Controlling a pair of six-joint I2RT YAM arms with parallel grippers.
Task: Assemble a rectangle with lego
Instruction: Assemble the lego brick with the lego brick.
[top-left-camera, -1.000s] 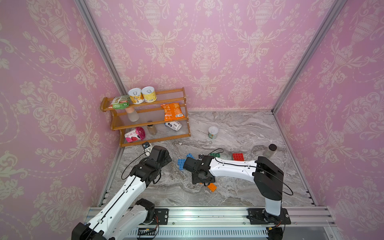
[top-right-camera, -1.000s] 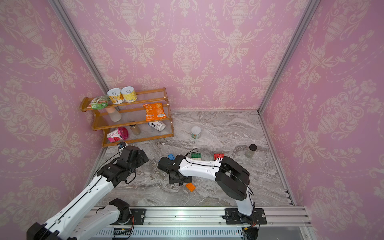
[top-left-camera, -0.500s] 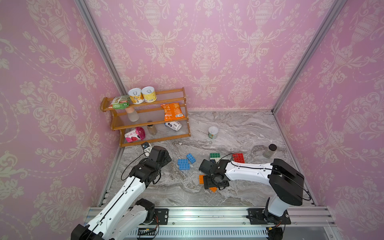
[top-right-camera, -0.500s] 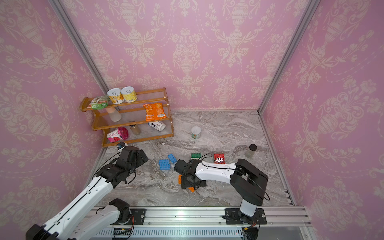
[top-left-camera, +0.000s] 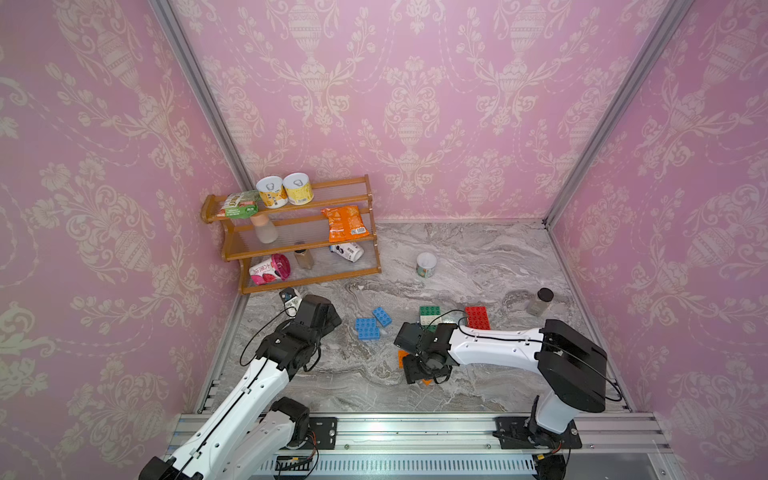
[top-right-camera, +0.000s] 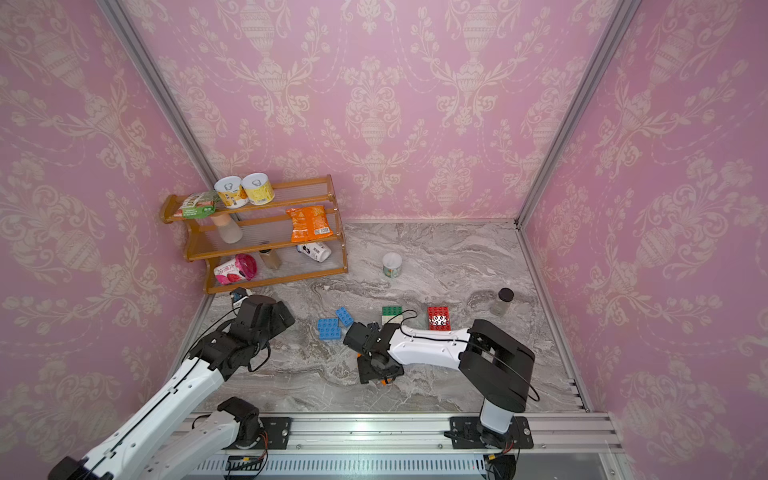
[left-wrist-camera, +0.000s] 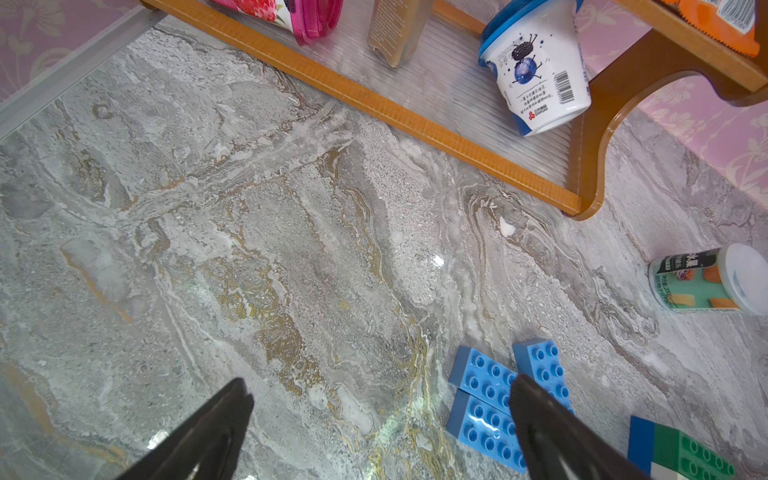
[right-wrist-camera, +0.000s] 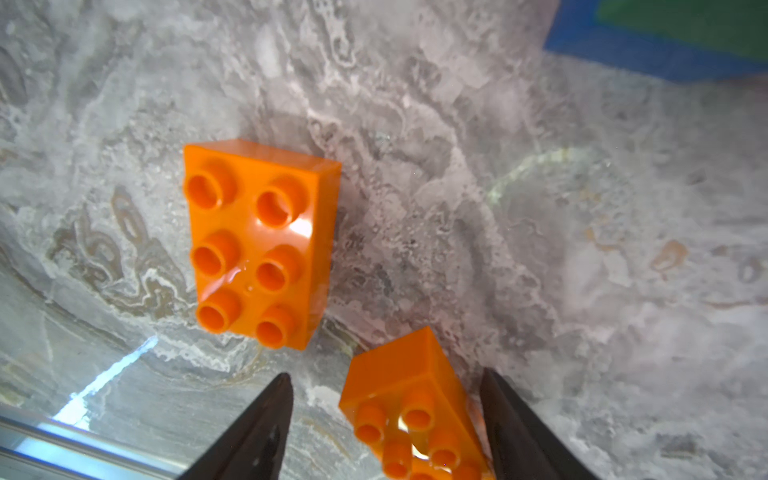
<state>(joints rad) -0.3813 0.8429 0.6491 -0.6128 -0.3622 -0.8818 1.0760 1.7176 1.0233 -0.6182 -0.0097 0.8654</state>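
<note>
Lego bricks (top-left-camera: 367, 328) lie scattered on the marble tabletop (top-left-camera: 478, 266). They look light, stiff and glossy, best pinched across flat side walls. The right pincer (right-wrist-camera: 385, 372) straddles an orange brick (right-wrist-camera: 409, 399), unclenched. The left pincer (left-wrist-camera: 378, 378) gapes empty.

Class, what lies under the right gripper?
Two orange bricks, studs up: one between the right gripper's open fingers, the other clear of them. In both top views the arm mostly covers them.

The left tool (left-wrist-camera: 376, 395) is held angled downward, jaws spread wide. The right tool (right-wrist-camera: 386, 386) is held low, jaws parted, with the right arm (top-left-camera: 498, 345) extended behind it.
</note>
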